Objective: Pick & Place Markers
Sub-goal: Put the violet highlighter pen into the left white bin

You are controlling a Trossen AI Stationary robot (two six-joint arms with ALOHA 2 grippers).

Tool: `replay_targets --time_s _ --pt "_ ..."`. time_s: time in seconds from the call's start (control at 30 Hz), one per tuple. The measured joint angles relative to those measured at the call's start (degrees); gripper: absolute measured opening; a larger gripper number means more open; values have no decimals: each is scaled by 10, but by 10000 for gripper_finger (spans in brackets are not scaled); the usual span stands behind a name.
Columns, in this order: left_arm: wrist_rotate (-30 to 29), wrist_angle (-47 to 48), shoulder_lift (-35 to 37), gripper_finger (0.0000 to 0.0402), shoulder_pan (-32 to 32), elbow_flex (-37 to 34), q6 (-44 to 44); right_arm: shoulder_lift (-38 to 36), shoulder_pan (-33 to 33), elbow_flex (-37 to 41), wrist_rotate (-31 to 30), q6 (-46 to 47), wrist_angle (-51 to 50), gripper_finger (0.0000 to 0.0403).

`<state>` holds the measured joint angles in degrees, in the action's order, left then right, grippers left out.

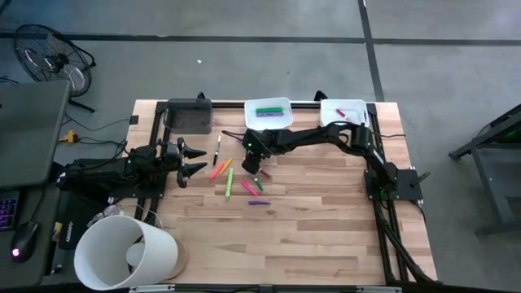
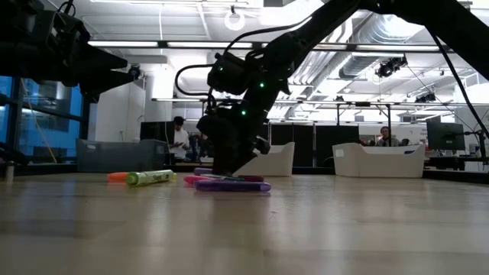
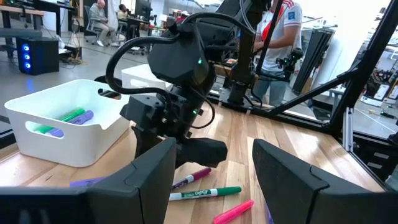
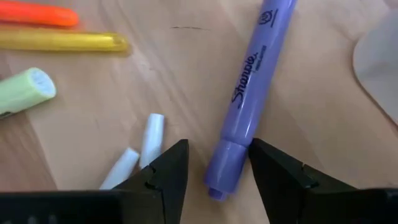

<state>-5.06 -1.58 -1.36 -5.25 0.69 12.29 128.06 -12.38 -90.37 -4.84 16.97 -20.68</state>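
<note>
Purple marker (image 4: 244, 93), light, rigid, likely slick, lies mid-frame between the right pincer's (image 4: 217, 163) parted fingers; grip mid-barrel. Left pincer (image 1: 194, 159) idle, apart.

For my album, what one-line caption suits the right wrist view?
Right gripper open astride a purple Sharpie highlighter lying on the wooden table.

The left gripper (image 3: 211, 171) had its fingers (image 3: 152, 174) spread apart. Beyond them the right gripper (image 3: 180, 146) reached down to the desk (image 3: 292, 134) near a green marker (image 3: 205, 194) and a pink marker (image 3: 233, 211). A white tray (image 3: 68, 134) held green and purple markers (image 3: 68, 118).
</note>
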Motion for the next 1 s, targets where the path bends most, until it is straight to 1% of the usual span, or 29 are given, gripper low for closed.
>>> replay_targets --time_s 0.1,0.53,0.63,0.83,1.0 --pt "0 0 0 211 0 0 0 1 0 0 -9 9 1 146" --pt "0 0 0 211 0 0 0 1 0 1 -3 10 0 60" --pt "0 0 0 211 0 0 0 1 0 1 -2 10 1 57" --pt "0 0 0 211 0 0 0 -1 2 1 -8 10 5 74" --pt "0 0 0 211 0 0 0 -12 4 3 -2 8 7 58"
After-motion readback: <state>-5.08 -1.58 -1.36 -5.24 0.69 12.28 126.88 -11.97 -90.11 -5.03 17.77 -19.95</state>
